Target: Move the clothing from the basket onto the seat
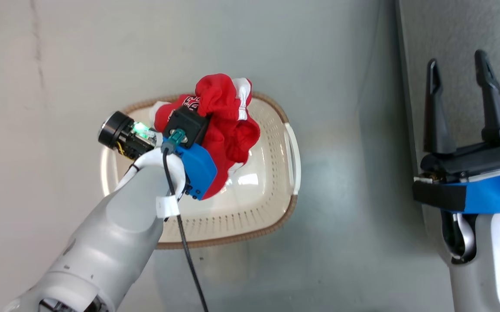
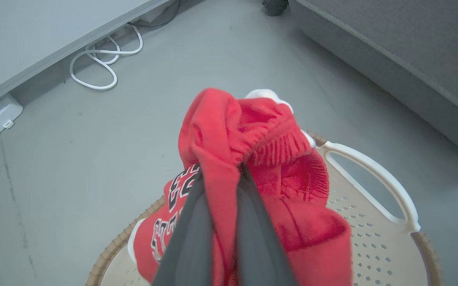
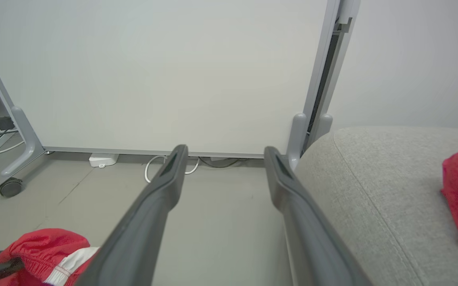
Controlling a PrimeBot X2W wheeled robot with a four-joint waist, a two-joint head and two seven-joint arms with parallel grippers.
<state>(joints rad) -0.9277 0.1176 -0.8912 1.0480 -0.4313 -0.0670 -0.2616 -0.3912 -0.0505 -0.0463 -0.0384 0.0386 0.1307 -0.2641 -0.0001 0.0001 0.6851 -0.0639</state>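
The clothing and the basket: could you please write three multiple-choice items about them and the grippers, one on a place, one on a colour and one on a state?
1. Where is the clothing that the left gripper holds?
A. flat on the floor
B. hanging over the basket
C. folded on a shelf

2. What colour is the basket's rim?
A. blue
B. black
C. brown

3. How is the right gripper?
A. open and empty
B. shut on cloth
C. shut on a handle

Answers:
1 B: the red bundle hangs from the shut gripper, with the basket's bottom beneath it.
2 C: the woven-look edge around the cream wall is brown.
3 A: its jaws stand wide apart with nothing between them.
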